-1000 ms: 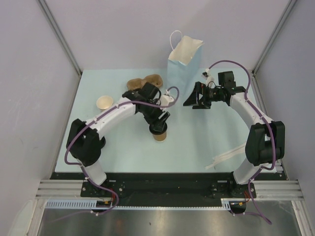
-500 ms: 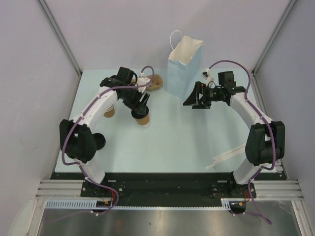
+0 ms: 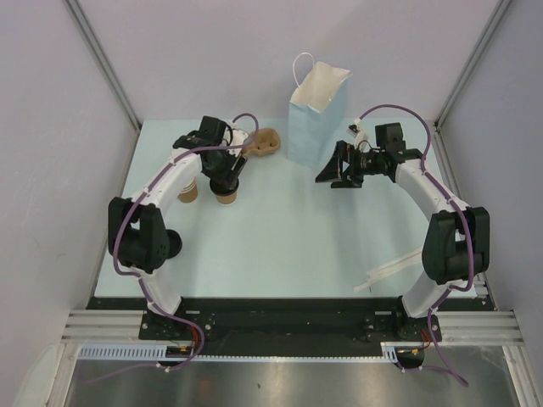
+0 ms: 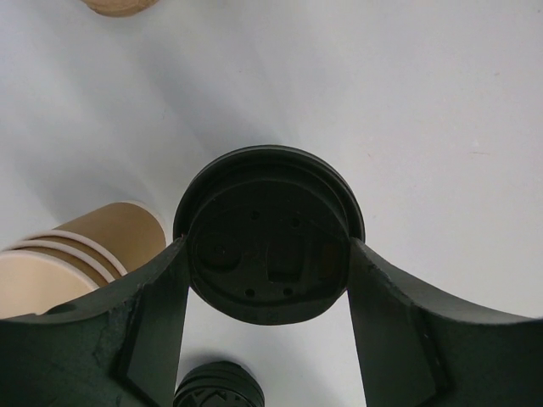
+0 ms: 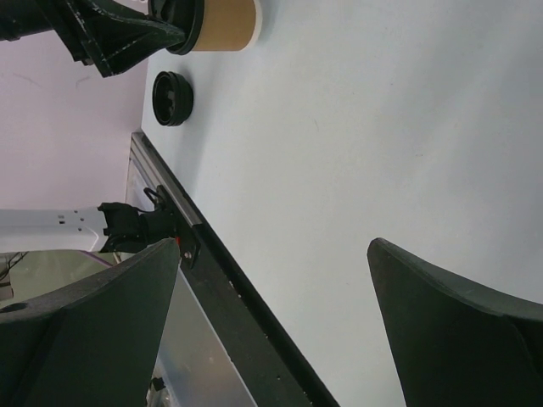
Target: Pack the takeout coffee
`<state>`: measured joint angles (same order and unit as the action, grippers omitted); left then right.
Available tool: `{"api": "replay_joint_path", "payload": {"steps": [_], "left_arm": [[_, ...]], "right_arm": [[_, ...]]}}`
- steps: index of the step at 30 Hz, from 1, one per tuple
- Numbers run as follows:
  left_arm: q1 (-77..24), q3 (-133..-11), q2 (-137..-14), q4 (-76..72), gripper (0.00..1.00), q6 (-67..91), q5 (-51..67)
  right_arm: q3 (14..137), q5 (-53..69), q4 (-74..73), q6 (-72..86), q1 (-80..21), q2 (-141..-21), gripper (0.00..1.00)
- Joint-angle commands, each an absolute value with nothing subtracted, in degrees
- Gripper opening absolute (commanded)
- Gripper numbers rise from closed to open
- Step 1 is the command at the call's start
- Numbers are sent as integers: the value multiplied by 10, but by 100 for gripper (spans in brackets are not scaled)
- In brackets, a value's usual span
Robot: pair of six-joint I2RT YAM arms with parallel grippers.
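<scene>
Left claw (image 4: 267, 284) partly closed, clamped across the black lid of the takeout coffee (image 4: 268, 174). Lid embossing too dim to read. Coffee is rear-left over the table (image 3: 322, 246), just beside the lidless tan cup (image 4: 93, 246) and well left of the blue bag (image 3: 316, 119). Right claw (image 5: 271, 318) gapes wide, holding nothing.

The takeout coffee (image 4: 265, 191) is matt brown kraft paper with a black plastic lid, dull with just a faint sheen. The left tool (image 4: 267, 271) gripping it has matt black plastic fingers (image 4: 144, 331), kinda grainy and scuffed. The stacked cups (image 4: 81, 254) left of that tool are matt kraft too, with cream rims. The loose lid (image 4: 219, 388) back by its wrist is ribbed black plastic. The worktop (image 4: 407, 102) looks smooth, pale and matt. The bag (image 3: 316, 114) near the right tool (image 5: 273, 246) is matt blue paper.
</scene>
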<state>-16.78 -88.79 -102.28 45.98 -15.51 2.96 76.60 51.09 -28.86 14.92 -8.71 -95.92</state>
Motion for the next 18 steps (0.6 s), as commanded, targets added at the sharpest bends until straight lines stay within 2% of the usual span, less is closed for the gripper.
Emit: {"api": "replay_joint_path", "payload": {"steps": [1, 6, 9, 10, 18], "left_arm": [[-158, -875, -1028, 422, 33, -148, 20], [-153, -866, -1038, 419, 39, -142, 28], [-149, -867, -1039, 425, 52, -137, 36], [-148, -867, -1040, 427, 60, -136, 39], [-143, -895, -1022, 454, 93, -138, 47]], "right_arm": [[772, 522, -279, 149, -84, -958, 100], [772, 524, -278, 151, -83, -959, 100], [772, 524, -278, 150, -84, -959, 100], [772, 524, -278, 150, -84, -958, 100], [771, 529, -276, 152, -84, -959, 100]]}}
